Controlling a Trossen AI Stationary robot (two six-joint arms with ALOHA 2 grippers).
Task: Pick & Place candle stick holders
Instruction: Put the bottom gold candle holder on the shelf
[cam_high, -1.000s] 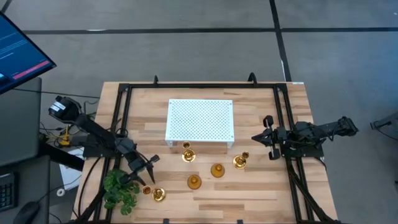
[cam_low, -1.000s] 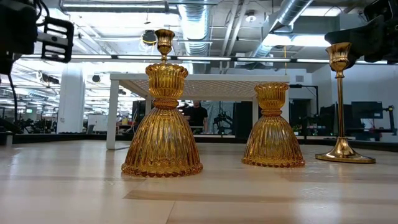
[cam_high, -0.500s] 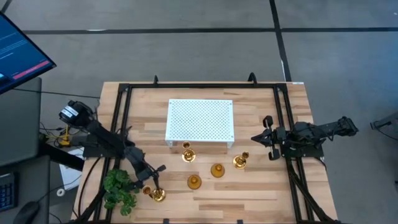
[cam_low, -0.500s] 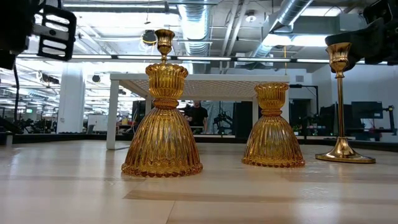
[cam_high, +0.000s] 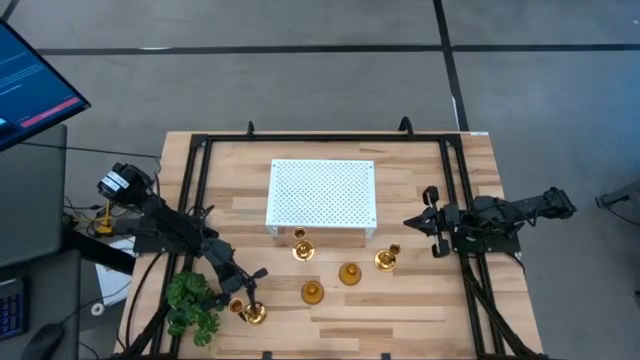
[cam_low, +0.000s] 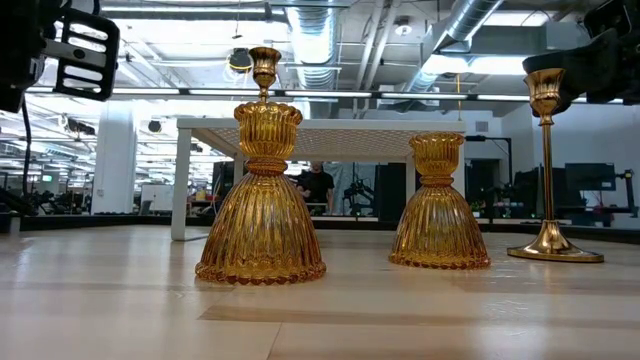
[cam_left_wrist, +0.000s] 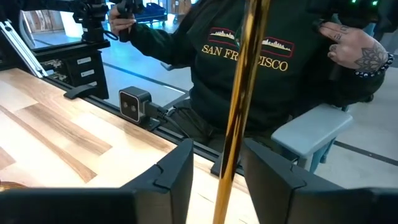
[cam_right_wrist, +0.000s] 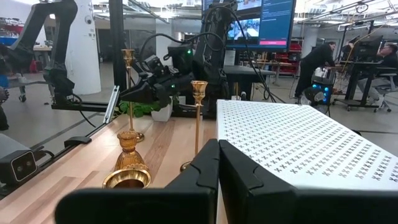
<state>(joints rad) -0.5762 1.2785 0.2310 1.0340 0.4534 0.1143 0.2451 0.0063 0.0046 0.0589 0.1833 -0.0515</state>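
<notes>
Five gold candle stick holders stand on their round bases on the wooden table: one by the board (cam_high: 302, 248), two bell-shaped ones (cam_high: 349, 273) (cam_high: 312, 292), one at the right (cam_high: 386, 259), and a thin-stemmed one near the near left corner (cam_high: 254, 313). My left gripper (cam_high: 250, 292) is open. Its fingers stand on either side of that holder's thin stem (cam_left_wrist: 235, 124). I cannot tell whether they touch it. My right gripper (cam_high: 420, 222) is shut and empty at the table's right side, level with the board's near edge.
A white perforated board (cam_high: 322, 193) stands on legs at the table's middle far side. A green plant (cam_high: 193, 305) sits at the near left corner, beside my left gripper. A person in a dark sweatshirt (cam_left_wrist: 261, 56) sits beyond the table edge. A black frame (cam_high: 195, 190) rims the table.
My left gripper has gone toward the table's near edge and a little right, down to the thin-stemmed holder at the near left. Its fingers now stand on either side of the stem. The holders have kept still.
</notes>
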